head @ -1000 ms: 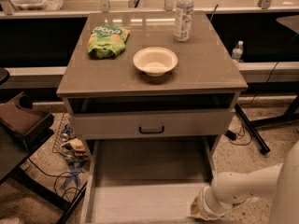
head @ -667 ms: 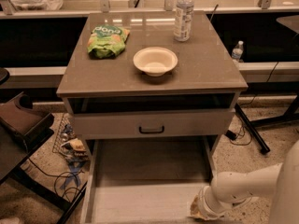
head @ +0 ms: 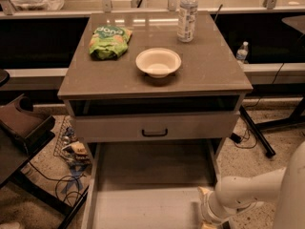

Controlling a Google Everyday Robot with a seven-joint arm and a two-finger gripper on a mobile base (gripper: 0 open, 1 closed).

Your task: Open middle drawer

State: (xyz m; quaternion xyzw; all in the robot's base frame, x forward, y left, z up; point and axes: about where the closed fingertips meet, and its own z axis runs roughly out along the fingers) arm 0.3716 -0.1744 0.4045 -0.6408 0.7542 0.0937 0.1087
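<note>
Bench (head: 209,66) above, middle drawer (head: 152,175) well out; claw (head: 205,214) at its front-right, grip open. Pull straight, level.

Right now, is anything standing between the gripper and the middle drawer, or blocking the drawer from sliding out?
Nothing visible does. The gripper sits at the front right corner of the middle drawer, already pulled far out. Floor clutter lies beside its left side; past its front edge is out of view.
</note>
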